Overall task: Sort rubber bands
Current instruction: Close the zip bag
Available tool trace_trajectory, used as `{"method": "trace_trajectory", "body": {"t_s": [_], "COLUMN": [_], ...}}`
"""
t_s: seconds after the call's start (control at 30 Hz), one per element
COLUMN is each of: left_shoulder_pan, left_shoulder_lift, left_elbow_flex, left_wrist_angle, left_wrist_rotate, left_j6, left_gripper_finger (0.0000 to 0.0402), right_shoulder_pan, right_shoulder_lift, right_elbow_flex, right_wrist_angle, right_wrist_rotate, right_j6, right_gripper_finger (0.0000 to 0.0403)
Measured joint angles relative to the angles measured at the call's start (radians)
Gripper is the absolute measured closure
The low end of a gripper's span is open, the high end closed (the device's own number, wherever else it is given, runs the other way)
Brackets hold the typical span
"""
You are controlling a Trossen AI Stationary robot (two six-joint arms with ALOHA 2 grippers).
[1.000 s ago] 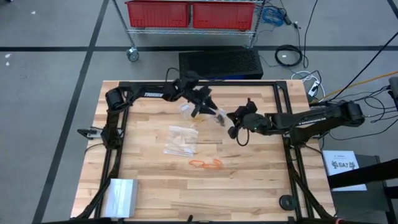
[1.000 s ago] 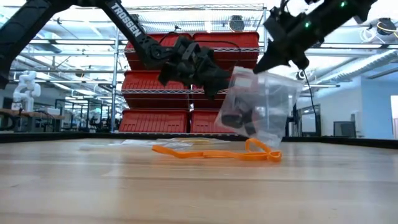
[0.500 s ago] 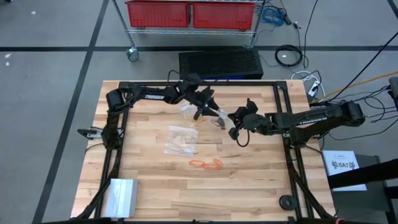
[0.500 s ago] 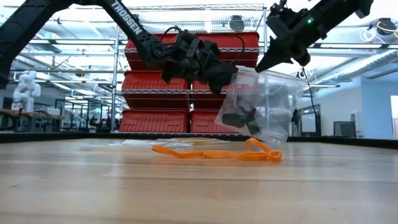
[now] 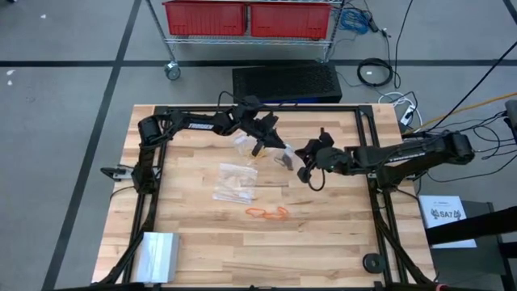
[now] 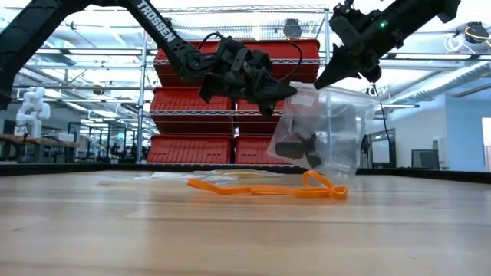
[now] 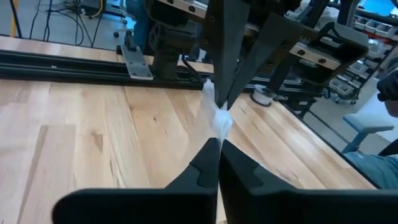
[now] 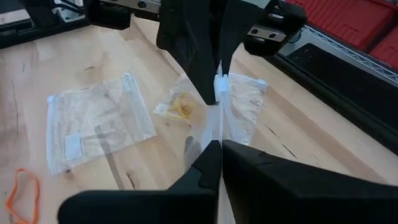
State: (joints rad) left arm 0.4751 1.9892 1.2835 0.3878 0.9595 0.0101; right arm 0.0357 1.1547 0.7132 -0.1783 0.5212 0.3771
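Nearest, orange rubber bands (image 6: 268, 187) are seen loose on the table (image 5: 323, 242). Behind them, a clear bag (image 6: 322, 138) holding dark bands is kept aloft, pinched at opposite edges by the left gripper (image 6: 285, 91) and right gripper (image 6: 324, 79). A second bag (image 8: 99, 124) and yellowish bands (image 8: 180, 107) are seen clearly in the right wrist view.

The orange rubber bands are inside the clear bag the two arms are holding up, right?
Not quite. The orange rubber bands lie on the wooden table, below the clear bag; the low view shows it. Dark bands sit inside the bag. The left end effector and right end effector do hold it up.
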Motion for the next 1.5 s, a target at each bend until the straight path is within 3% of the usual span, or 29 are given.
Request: {"method": "trace_trajectory", "body": {"t_s": [0.23,0.43,0.6,0.77,0.9,1.07,1.5], "left_shoulder_pan": [0.0,-0.012,-0.027,-0.027,-0.027,-0.026,-0.019], "left_shoulder_lift": [0.0,0.0,0.0,0.0,0.0,0.0,-0.013], "left_elbow_flex": [0.0,0.0,0.0,0.0,0.0,0.0,0.0], "left_wrist_angle": [0.0,0.009,0.026,0.025,0.03,0.043,0.046], "left_wrist_rotate": [0.003,0.004,0.006,0.007,0.007,0.006,-0.014], "left_j6": [0.006,0.006,0.006,0.006,0.006,-0.001,-0.003], "left_gripper_finger": [0.0398,0.0398,0.0399,0.0399,0.0399,0.04,0.04], "right_shoulder_pan": [-0.003,-0.055,-0.125,-0.171,-0.186,-0.187,-0.185], "right_shoulder_lift": [-0.04,-0.026,-0.009,0.002,0.006,0.006,-0.015], "right_elbow_flex": [0.0,0.002,0.002,0.002,0.001,0.001,0.002], "right_wrist_angle": [0.038,0.123,0.135,0.152,0.151,0.152,0.072], "right_wrist_rotate": [-0.013,-0.141,-0.235,-0.283,-0.346,-0.349,-0.346], "right_j6": [-0.026,-0.1,-0.151,-0.16,-0.174,-0.193,-0.163], "right_gripper_finger": [0.0344,0.028,0.0261,0.0284,0.0332,0.0393,0.0394]}}
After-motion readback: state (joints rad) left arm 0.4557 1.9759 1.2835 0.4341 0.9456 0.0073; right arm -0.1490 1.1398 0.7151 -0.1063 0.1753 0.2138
